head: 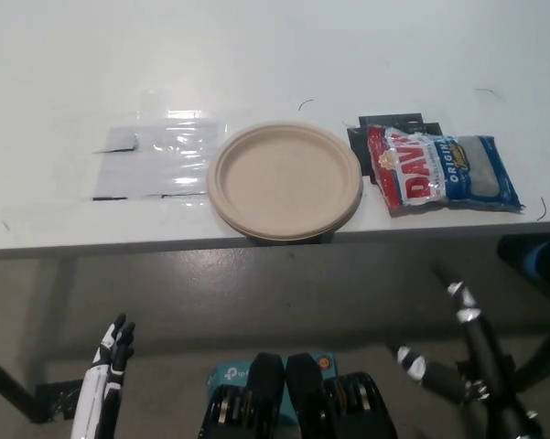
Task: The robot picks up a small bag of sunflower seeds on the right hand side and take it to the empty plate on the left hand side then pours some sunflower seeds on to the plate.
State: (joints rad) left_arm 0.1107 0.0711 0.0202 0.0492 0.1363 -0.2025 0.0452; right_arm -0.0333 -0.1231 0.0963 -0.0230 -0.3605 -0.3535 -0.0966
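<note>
A red, white and blue bag of sunflower seeds (442,169) lies flat on the white table (256,64), right of a beige paper plate (285,179) with nothing on it. The plate sits at the table's front edge. My black right hand (458,352) is at the bottom right, in front of the table edge and well short of the bag, with its fingers spread apart and nothing in it. At the bottom left my white left hand (110,370) is held in front of the table, fingers extended and holding nothing.
A clear plastic sheet (156,163) lies taped to the table left of the plate. Black patches (389,123) show under the bag's far end. Table legs and grey floor are visible beneath the front edge.
</note>
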